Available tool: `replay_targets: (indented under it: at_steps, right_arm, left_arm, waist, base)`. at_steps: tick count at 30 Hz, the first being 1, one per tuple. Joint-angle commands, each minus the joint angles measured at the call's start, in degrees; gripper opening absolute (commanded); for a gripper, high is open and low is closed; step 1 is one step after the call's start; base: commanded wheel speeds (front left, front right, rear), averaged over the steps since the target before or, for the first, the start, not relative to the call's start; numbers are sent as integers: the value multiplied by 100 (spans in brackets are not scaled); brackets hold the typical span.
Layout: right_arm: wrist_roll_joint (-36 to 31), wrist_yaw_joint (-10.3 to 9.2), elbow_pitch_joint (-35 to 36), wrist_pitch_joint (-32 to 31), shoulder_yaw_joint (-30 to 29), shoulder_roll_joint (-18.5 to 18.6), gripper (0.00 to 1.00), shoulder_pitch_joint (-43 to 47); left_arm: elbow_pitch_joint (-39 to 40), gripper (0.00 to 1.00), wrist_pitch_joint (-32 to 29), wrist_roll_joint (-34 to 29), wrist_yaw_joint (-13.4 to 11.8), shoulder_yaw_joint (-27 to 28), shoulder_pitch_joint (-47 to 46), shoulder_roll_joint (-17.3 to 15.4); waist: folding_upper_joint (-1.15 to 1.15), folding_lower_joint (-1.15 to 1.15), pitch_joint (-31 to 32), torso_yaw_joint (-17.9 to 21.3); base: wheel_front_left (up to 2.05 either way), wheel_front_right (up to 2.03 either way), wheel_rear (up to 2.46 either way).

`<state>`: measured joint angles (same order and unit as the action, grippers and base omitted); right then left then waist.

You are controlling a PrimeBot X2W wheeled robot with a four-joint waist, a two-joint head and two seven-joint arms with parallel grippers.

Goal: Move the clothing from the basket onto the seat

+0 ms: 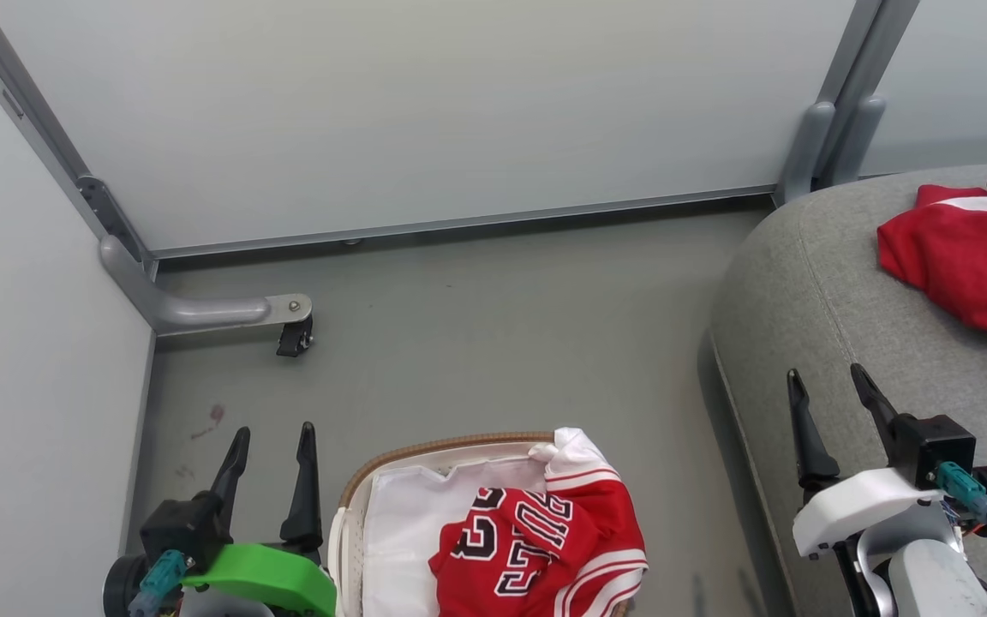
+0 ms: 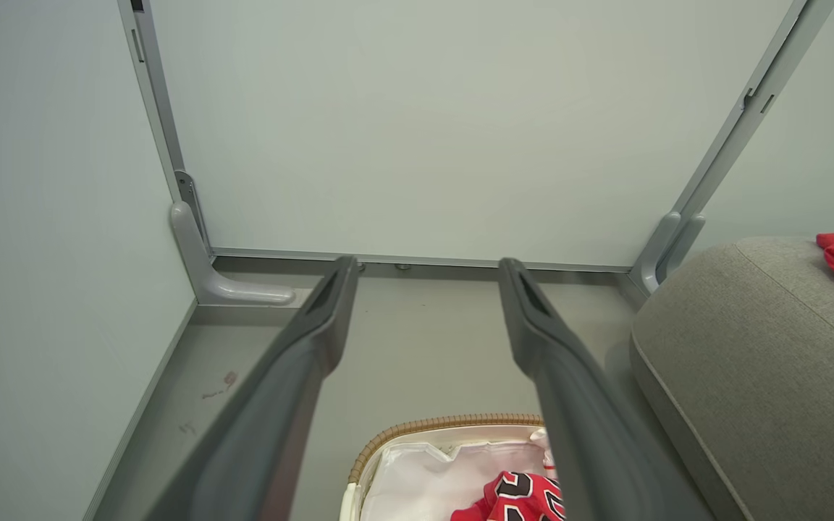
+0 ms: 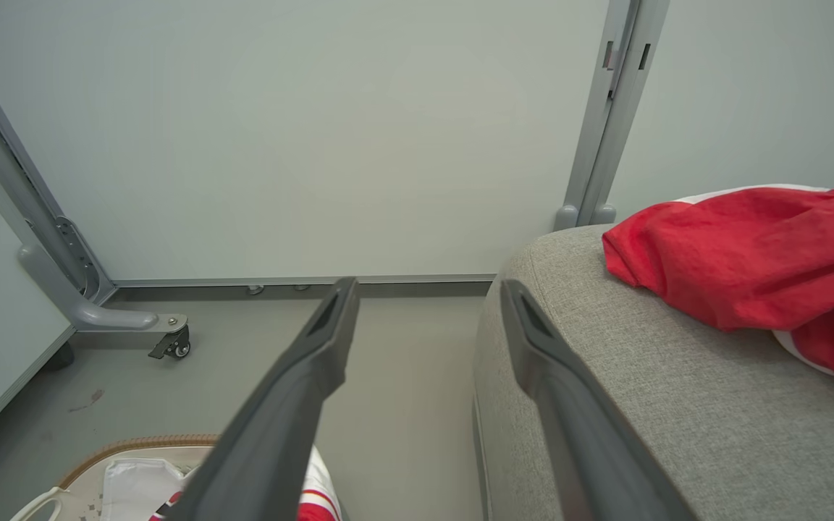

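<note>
A red jersey (image 1: 545,536) with black "23" lettering lies crumpled in the white basket (image 1: 433,450), draped over its right rim. A plainer red garment (image 1: 969,257) lies on the grey seat (image 1: 810,283) at the right. My left gripper (image 1: 271,441) stands open and empty just left of the basket. Open and empty too, my right gripper (image 1: 828,381) hovers over the seat's left edge. In the left wrist view the jersey (image 2: 522,496) and basket (image 2: 446,423) sit low between the fingers. In the right wrist view the red garment (image 3: 750,253) rests on the seat (image 3: 663,391).
Pale partition panels wall the space at the back and left. A grey panel foot with a small black caster (image 1: 295,338) juts onto the grey floor (image 1: 493,343). A white liner (image 1: 408,523) shows inside the basket.
</note>
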<state>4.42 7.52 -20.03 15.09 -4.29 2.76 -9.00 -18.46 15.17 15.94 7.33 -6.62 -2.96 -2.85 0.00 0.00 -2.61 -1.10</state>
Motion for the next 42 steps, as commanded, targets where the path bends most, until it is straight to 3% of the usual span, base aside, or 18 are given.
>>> replay_targets:
  at_steps: [1, 13, 21, 35, 42]
  right_arm:
    - [24, -6, 24, 12, 13, 25, 100, -4]
    - [75, -6, 57, 13, 33, 24, 100, -47]
    - [116, -6, 129, 12, 131, 24, 100, -260]
    - [319, -6, 427, 13, 589, 19, 100, -946]
    - [592, -6, 682, 13, 873, 17, 100, -1258]
  left_arm:
    - [3, 100, -3, 13, 21, 1, -9, -8]
    - [-16, 100, -3, -4, 24, -40, -63, -8]
    - [-287, 100, -3, -90, 21, -449, -406, -9]
    - [-2521, 100, -16, 87, 15, -1780, -2200, -30]
    - [-3693, 100, -376, 416, 10, -2451, -2998, -286]
  waist:
    - [0, 0, -1, -4]
    - [0, 0, -77, 35]
    - [0, 0, -446, 203]
    - [0, 0, -1912, 1079]
    - [0, 0, -2734, 1544]
  base:
    - [0, 0, 0]
    - [0, 0, 0]
    - [0, 0, 0]
    - [0, 0, 0]
    - [0, 0, 0]
